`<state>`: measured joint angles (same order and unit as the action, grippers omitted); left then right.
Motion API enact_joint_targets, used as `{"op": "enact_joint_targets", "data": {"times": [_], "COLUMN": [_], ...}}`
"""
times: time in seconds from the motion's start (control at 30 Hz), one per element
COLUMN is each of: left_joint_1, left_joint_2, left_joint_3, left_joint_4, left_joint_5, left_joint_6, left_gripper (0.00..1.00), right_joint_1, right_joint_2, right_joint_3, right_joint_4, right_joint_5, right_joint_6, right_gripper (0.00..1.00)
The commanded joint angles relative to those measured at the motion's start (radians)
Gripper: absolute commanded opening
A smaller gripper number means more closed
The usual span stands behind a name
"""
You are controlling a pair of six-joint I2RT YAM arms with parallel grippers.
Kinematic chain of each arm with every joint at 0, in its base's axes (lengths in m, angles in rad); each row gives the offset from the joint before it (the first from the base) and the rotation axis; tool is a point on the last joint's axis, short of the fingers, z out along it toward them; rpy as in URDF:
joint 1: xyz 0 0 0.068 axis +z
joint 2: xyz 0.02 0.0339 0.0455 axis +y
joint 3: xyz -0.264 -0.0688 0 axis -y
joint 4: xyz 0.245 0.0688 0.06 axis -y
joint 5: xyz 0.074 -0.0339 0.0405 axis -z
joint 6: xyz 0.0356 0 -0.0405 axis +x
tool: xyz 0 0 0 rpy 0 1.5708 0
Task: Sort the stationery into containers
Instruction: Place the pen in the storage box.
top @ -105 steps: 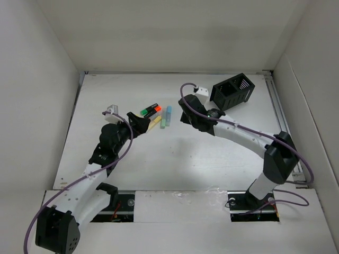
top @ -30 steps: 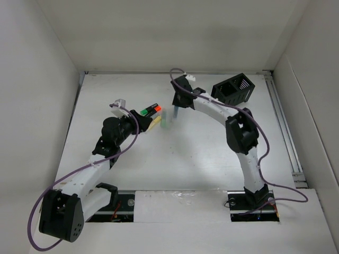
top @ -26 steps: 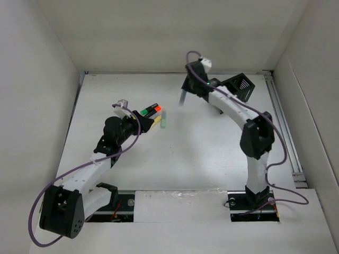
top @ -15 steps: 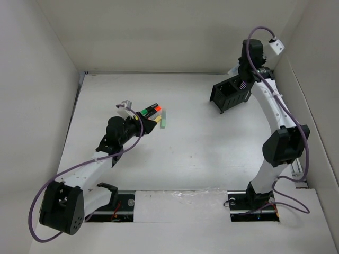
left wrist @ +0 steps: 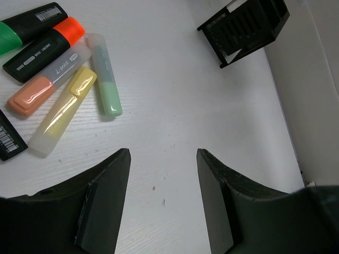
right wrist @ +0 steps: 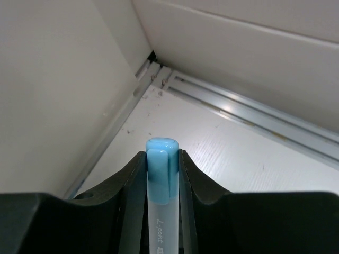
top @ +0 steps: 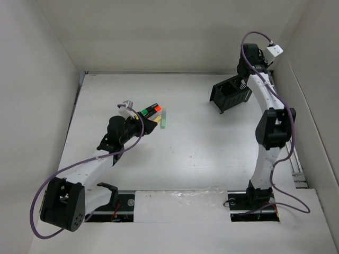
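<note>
My right gripper (right wrist: 161, 154) is shut on a light blue marker (right wrist: 160, 174), which points up between the fingers. In the top view this gripper (top: 248, 63) hangs over the far right side of the black slatted organiser (top: 230, 92). The marker cannot be made out there. My left gripper (left wrist: 163, 154) is open and empty, low over the table at the near side of the marker group (top: 153, 114). The group holds a green-capped black marker (left wrist: 21, 26), an orange-capped black one (left wrist: 45, 47), an orange one (left wrist: 47, 79), a yellow one (left wrist: 63, 111) and a light green one (left wrist: 104, 74).
White walls close the table in on three sides. A metal rail (top: 283, 121) runs along the right edge and meets the back corner (right wrist: 153, 58). The organiser (left wrist: 246, 26) stands at the back right, near that corner. Another black barrel (left wrist: 8, 140) lies at the left wrist view's edge.
The right arm has lifted the light blue marker out of the group and swung it to the back right, above the organiser. The left arm has edged slightly toward the markers.
</note>
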<state>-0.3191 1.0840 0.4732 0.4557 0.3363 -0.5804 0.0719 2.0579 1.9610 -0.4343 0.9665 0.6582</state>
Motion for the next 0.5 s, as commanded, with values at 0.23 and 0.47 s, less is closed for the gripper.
{"op": "enact_joint_targets", "data": {"times": [0.23,0.47], "left_joint_1": [-0.003,-0.003], "left_joint_2": [0.016,0.016], "left_joint_3": [0.047,0.047], "left_joint_4": [0.047,0.047], "left_joint_5": [0.020,0.020], "left_joint_6": [0.016,0.016], "left_gripper": [0.50,0.50], "right_joint_1": [-0.004,0.005], "right_joint_2": [0.085,0.145], "right_joint_3": [0.144,0.156], "right_joint_4": [0.114,0.146], "right_joint_5": [0.100,0.135], "right_joint_6": [-0.155,-0.187], "right_gripper": [0.04,0.04]}}
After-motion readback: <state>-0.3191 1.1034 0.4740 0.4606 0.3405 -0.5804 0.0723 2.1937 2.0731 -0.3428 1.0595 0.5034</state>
